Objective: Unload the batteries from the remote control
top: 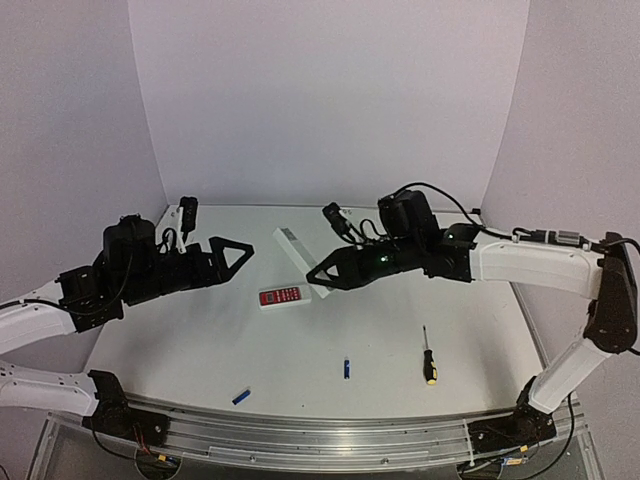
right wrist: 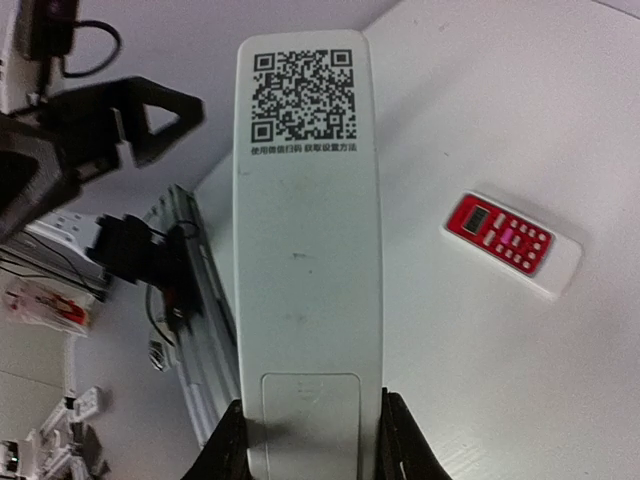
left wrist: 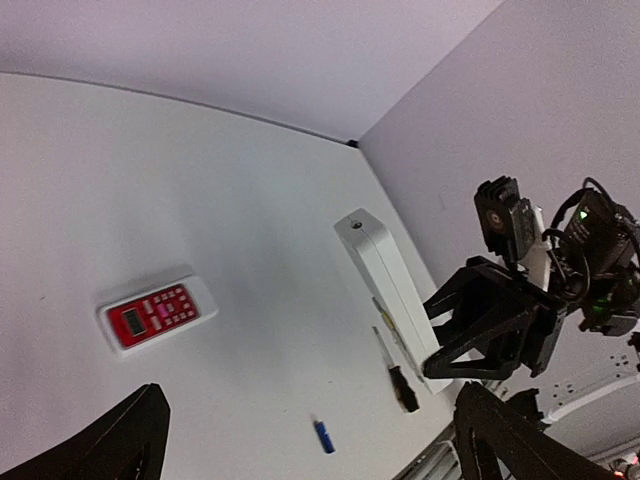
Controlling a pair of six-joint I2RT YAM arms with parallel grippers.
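The right tool (top: 324,276) gripped the remote control (top: 291,244) by its cover end, long axis straight ahead; the open left tool (top: 235,258) stood apart to its left.

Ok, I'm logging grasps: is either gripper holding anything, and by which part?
The right gripper clamps the slim white remote control by its side edges at the battery-cover end. The left gripper holds nothing.

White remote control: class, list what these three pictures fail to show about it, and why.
Battery bay: hidden by the cover on the remote control, right wrist view.
Button face: turned away there; too small or oblique elsewhere.
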